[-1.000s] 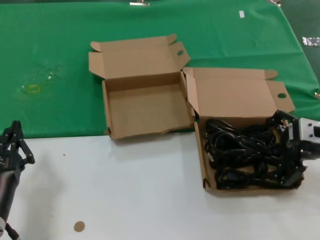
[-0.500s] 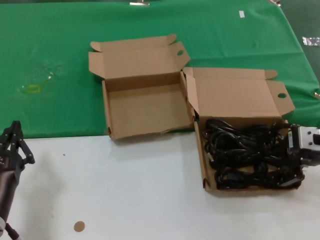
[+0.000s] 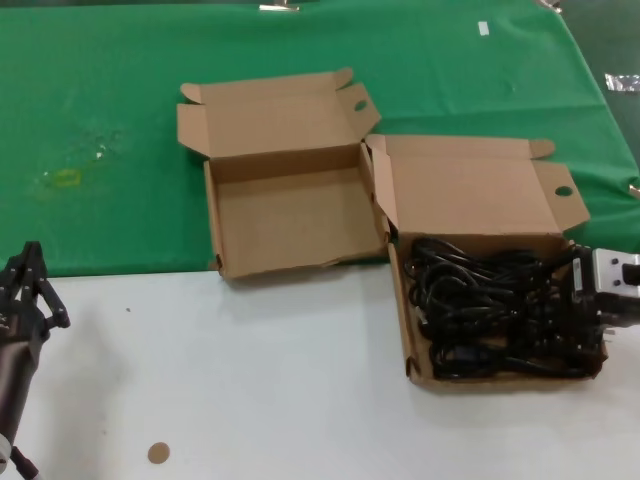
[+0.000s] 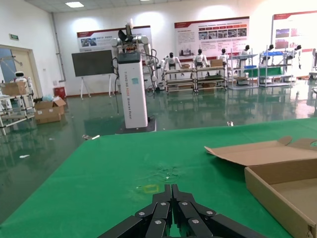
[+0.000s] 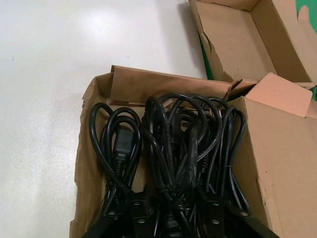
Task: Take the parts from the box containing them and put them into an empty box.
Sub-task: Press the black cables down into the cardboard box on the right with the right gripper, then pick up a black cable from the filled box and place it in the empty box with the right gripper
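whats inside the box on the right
The box containing them holds the parts, tangled black cords. The right gripper reaches in among them. The box floor is mostly covered.

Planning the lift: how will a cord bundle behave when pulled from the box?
Probably floppy: the cords lie in loose, overlapping loops. One bundle may drag neighbours, since they look tangled. The plugs would likely dangle. The right pincer sits down among them.
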